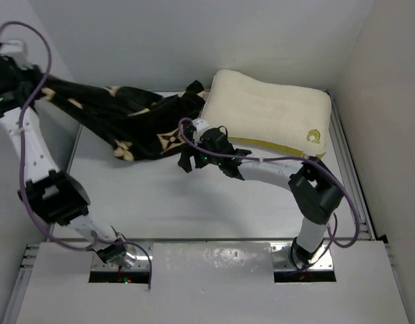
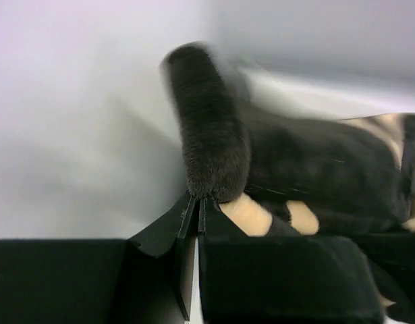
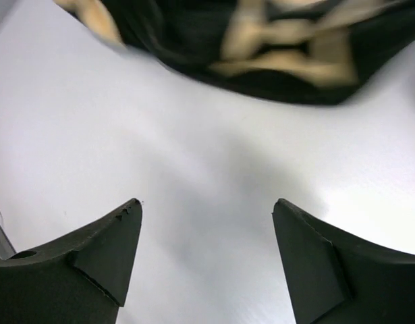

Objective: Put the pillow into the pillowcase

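Two arms are in view, one at each side of the tabletop (image 1: 194, 209). At the far left, the left gripper (image 1: 38, 84) sits high beside the wall. In the left wrist view its jaws (image 2: 197, 210) are pressed together on a fold of the pillowcase (image 2: 315, 169), with the black pile bunched into a roll just above the tips.

From that grip the pillowcase (image 1: 140, 121) runs rightward and sags down to the tabletop. Tan flower prints show along its length. Its crumpled right end touches the pillow's left edge.

Near the centre, the right gripper (image 1: 190, 160) is just in front of that right end. The right wrist view shows the gripper (image 3: 207, 209) with jaws spread wide and holding nothing. Bare tabletop (image 3: 194, 148) lies between them, and the blurred pillowcase (image 3: 261, 47) lies beyond.

At the far right, the pillow (image 1: 268, 111) lies flat on the tabletop, wholly outside the pillowcase. Its yellow band (image 1: 274, 145) faces the arms and its small yellow logo (image 1: 314, 136) is at the near right corner.
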{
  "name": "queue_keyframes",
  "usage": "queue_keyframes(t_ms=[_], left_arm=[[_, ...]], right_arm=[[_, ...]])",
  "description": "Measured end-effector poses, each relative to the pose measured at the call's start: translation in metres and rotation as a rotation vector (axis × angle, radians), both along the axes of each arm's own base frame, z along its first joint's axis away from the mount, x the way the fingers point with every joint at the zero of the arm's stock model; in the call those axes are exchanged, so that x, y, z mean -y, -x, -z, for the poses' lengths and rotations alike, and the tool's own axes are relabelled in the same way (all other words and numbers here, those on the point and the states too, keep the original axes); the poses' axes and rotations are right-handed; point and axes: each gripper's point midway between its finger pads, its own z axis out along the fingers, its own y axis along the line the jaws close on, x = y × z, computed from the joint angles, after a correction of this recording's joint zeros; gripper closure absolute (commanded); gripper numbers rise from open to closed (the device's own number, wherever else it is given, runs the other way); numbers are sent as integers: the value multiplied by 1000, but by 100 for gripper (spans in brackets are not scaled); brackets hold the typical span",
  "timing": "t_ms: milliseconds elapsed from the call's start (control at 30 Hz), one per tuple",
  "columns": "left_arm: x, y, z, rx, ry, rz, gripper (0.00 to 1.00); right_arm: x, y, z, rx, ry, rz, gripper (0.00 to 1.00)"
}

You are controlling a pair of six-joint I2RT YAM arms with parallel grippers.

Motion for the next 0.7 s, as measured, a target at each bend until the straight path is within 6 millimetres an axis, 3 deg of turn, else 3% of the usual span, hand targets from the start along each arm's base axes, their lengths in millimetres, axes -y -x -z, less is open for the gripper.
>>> queue_keyframes(t_ms=[33,67,133,200,233,333,433,533,567,600,633,700], left_arm=[[-18,26,-40,71,-76,-74,100],[-22,48,-77,136,-139,-116,100],[5,83,-154,276,-245,-102,100],[57,94,-214,417,-314,8,100],[87,93,-229,464,-317,89,100],[190,87,-240,540,-245,409,100],[269,67,-204,473,-138,647,100],[351,39,-125,277,-57,852,98],[383,29,-87,185,-37,925,93],[409,22,-46,86,-22,983,83],[432,20,-4,-18,-18,1042,62],[474,33,73,-224,-24,1172,32]], right_arm=[[7,-6,-11,17,-18,21,24],[12,-12,-22,34,-36,37,24],[21,-25,-44,74,-76,72,23],[31,-37,-63,110,-110,108,23],[36,-42,-71,125,-124,125,23],[51,-51,-93,151,-167,174,23],[74,-56,-111,156,-218,240,25],[115,-65,-125,158,-257,359,25],[131,-68,-128,158,-258,408,25],[149,-72,-131,158,-249,466,25],[166,-75,-133,161,-239,520,22],[199,-76,-134,161,-213,627,19]])
